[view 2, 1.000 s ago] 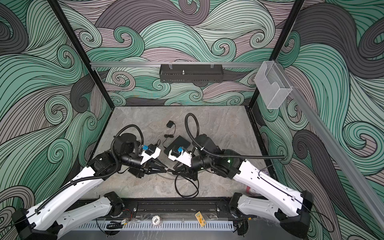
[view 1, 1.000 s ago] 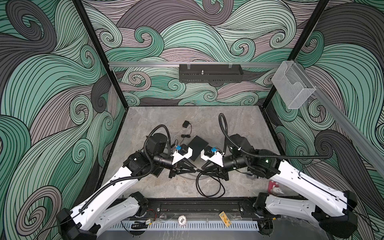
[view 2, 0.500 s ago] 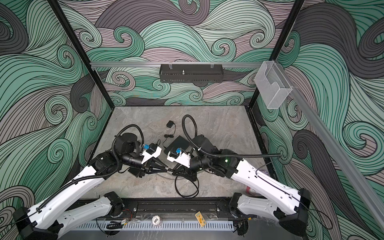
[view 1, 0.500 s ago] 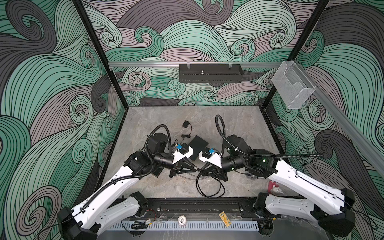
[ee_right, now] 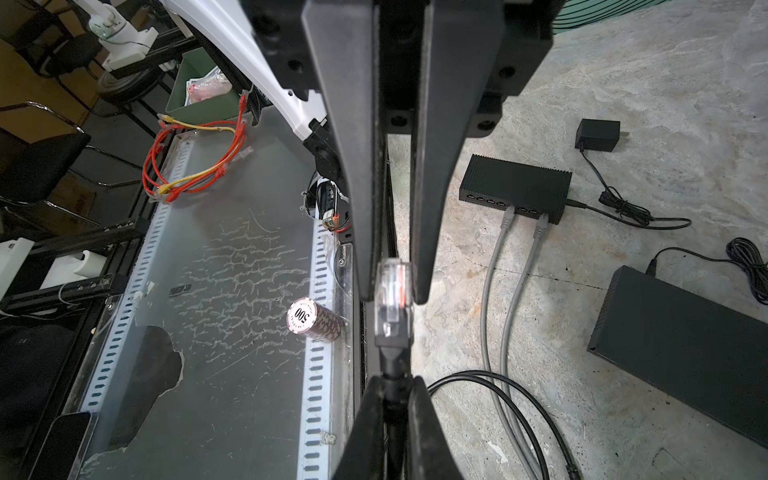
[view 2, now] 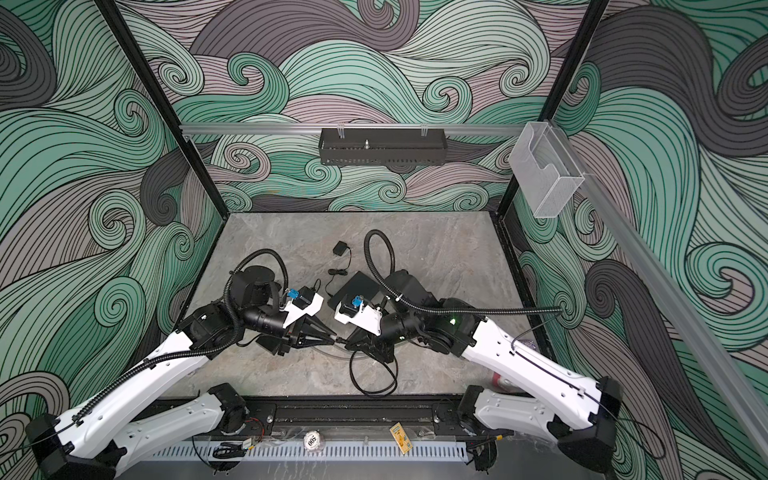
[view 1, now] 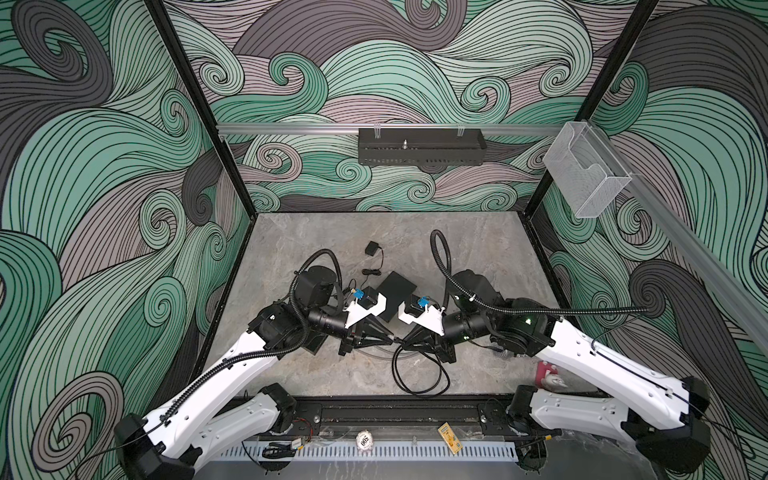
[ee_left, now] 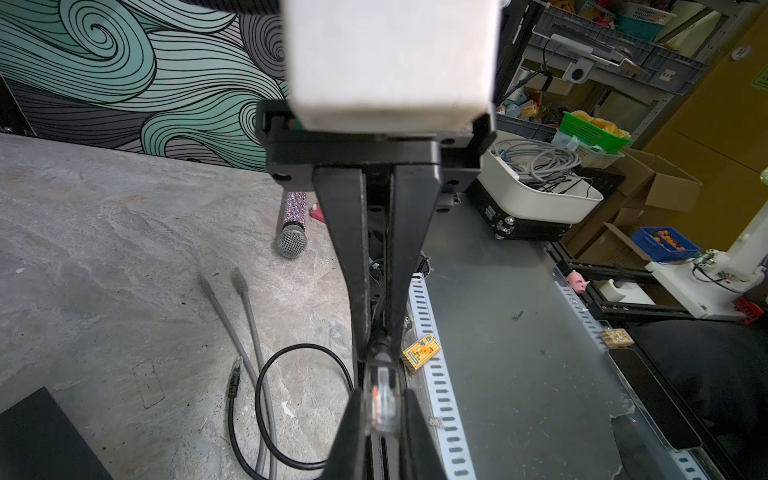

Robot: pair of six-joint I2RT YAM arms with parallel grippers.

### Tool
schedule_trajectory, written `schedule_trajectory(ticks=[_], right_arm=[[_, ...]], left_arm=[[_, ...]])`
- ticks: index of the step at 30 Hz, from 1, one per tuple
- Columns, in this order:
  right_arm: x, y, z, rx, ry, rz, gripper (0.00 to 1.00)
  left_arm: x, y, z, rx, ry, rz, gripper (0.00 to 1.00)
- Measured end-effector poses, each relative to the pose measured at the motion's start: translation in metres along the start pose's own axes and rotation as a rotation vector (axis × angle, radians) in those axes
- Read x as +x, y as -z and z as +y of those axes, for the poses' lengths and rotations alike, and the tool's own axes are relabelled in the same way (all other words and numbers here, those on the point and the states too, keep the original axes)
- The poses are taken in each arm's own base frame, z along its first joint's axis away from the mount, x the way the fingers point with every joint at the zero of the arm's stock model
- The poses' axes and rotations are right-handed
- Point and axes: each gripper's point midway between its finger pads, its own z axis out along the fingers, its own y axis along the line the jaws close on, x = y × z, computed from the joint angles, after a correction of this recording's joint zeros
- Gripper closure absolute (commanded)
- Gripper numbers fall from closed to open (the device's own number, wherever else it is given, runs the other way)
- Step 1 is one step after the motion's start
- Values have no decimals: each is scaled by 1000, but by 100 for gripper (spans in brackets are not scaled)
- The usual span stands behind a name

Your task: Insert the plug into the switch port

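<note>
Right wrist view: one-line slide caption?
Left gripper clamps the clear plug, right gripper pinches its black boot, switch waits beyond.

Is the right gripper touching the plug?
Touching. The right wrist view shows the right gripper closed on the plug, with a fingertip pressed against each side.

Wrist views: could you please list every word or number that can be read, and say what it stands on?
"500": on the end face of the chip stack, right wrist view.
Rim lettering around that face: too small to read.
Print on the yellow card, left wrist view: blurred.
Green sign, left wrist view: cut off, unreadable.
</note>
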Motion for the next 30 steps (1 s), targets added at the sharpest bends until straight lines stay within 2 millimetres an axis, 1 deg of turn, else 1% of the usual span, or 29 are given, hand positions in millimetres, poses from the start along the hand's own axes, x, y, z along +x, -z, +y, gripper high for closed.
schedule_trajectory(ticks=[1, 2, 3, 4, 5, 6, 7, 9, 11, 13, 14, 16, 20, 21, 22, 23, 25, 26, 27, 29, 30], right_arm=[[0, 0, 0, 0, 0, 0, 100], [0, 0, 0, 0, 0, 0, 100], [0, 0, 0, 0, 0, 0, 100], [0, 0, 0, 0, 0, -1, 100], [0, 0, 0, 0, 0, 0, 100], [0, 0, 0, 3, 0, 0, 100], [0, 1, -1, 11, -1, 1, 100], [1, 2, -6, 38, 1, 3, 100], [0, 6, -15, 95, 3, 11, 100], [-6, 18, -30, 191, 19, 24, 100], [-14, 26, -38, 247, 30, 27, 100], [-42, 52, -58, 375, 61, 12, 100], [-111, 116, -96, 655, 117, -45, 100], [-128, 134, -106, 739, 134, -61, 100], [-140, 150, -113, 806, 147, -69, 100], [-147, 161, -119, 854, 155, -72, 100], [-152, 180, -136, 959, 161, -44, 100], [-150, 184, -144, 994, 156, -26, 100], [-145, 187, -157, 1034, 146, 6, 100], [-124, 183, -182, 1092, 118, 83, 100], [-106, 176, -199, 1116, 101, 139, 100]], left_arm=[[0, 0, 0, 0, 0, 0, 100], [0, 0, 0, 0, 0, 0, 81], [0, 0, 0, 0, -1, 0, 58], [0, 0, 0, -1, -1, -1, 39], [-1, 0, 1, -5, 4, 0, 27], [-1, 0, 2, -12, 8, 1, 21], [-1, 1, 5, -29, 15, 2, 19], [-1, 2, 11, -79, 36, 10, 18], [-2, 7, 21, -162, 52, 13, 18], [-5, 17, 28, -256, 58, 4, 18], [-8, 23, 30, -307, 58, -8, 18], [-15, 36, 31, -389, 53, -36, 18], [-23, 57, 30, -504, 75, -89, 16], [-25, 61, 29, -524, 86, -102, 10], [-25, 64, 29, -540, 100, -111, 2], [-25, 66, 29, -550, 120, -117, 1], [-23, 69, 31, -573, 157, -124, 1], [-22, 71, 32, -583, 170, -126, 1], [-22, 72, 32, -590, 184, -131, 1], [-22, 75, 32, -602, 200, -144, 1], [-20, 75, 32, -606, 209, -148, 1]])
